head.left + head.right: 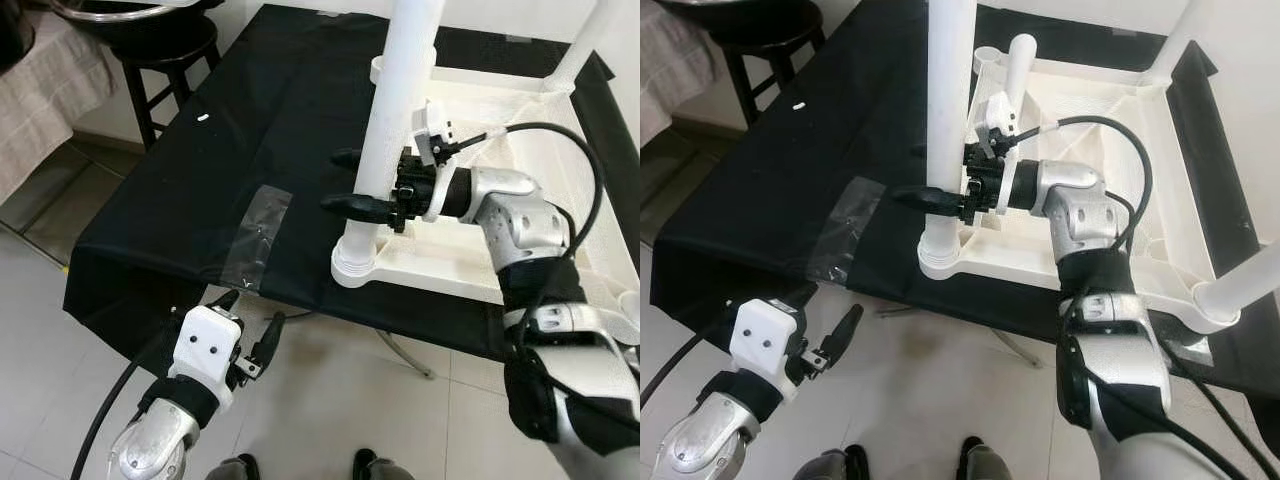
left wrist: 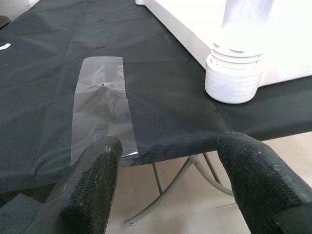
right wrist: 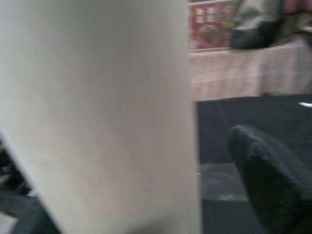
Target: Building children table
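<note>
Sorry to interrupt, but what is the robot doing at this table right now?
It is assembling a white children's table, which lies upside down on a black-covered work table. The right tool is open around one upright white leg seated in a corner socket. The left tool hangs open just off the work table's edge, holding nothing.

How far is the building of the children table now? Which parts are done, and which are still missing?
Done, it seems: the white tabletop lies upside down on the black cloth, with legs standing in three corners, such as the far leg. In hand: the right pincer stands open around the near leg seated in its corner socket. The left pincer hangs open just off the table edge. Left: one far socket looks empty.
</note>
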